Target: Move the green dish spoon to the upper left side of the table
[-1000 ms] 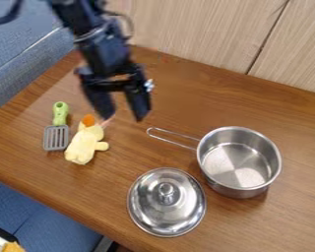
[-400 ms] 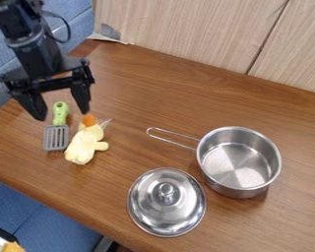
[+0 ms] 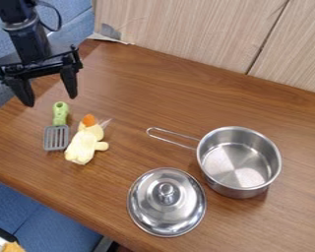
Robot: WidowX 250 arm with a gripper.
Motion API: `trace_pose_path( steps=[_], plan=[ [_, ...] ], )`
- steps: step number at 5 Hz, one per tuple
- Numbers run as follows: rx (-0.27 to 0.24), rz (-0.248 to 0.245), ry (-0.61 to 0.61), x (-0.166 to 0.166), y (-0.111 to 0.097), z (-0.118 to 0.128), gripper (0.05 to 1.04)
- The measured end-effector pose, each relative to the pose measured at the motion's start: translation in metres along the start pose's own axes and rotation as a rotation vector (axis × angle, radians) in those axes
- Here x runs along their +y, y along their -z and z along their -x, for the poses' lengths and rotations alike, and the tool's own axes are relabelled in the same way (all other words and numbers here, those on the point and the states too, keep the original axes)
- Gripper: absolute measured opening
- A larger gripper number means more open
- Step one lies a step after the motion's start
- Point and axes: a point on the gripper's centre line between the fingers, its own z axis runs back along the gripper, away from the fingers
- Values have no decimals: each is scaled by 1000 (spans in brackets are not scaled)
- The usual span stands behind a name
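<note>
Here's the big one, the brown wooden table (image 3: pixel 160 103), running broad and slanted right across the view! Behind it stands the pale wood panelling (image 3: pixel 186 29), and blue upholstery (image 3: pixel 35 211) shows beyond the table's left and lower-left edges.

In from the upper left comes the black arm (image 3: pixel 28 39), and its end effector (image 3: pixel 51 101) hangs by the table's upper-left edge, fingers spread wide, nothing gripped between them!

Over on the right sits the steel pot (image 3: pixel 239 162), upright and uncovered, its wire handle (image 3: pixel 172 137) pointing up and left. Just below and left of it, the shiny lid (image 3: pixel 150 209) lies flat, knob up.

Across on the left, the yellow plush toy (image 3: pixel 83 147) is lying with its orange beak toward the top.

And there's the green dish spoon (image 3: pixel 57 129), flat on the left part of the table, just left of the toy! Green handle upward, just below the end effector in the view, grey slotted head downward.
</note>
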Motion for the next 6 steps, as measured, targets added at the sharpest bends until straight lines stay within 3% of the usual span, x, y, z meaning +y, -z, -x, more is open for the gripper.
trace_pose_path(
  steps=[2, 4, 5, 6],
  plan=[
    [-25, -43, -35, 7, 20, -12, 1001],
    [10, -15, 79, -1, 55, -16, 968],
    [6, -33, 143, -10, 60, -21, 693],
    [11, -18, 157, -13, 61, -20, 445]
  ],
)
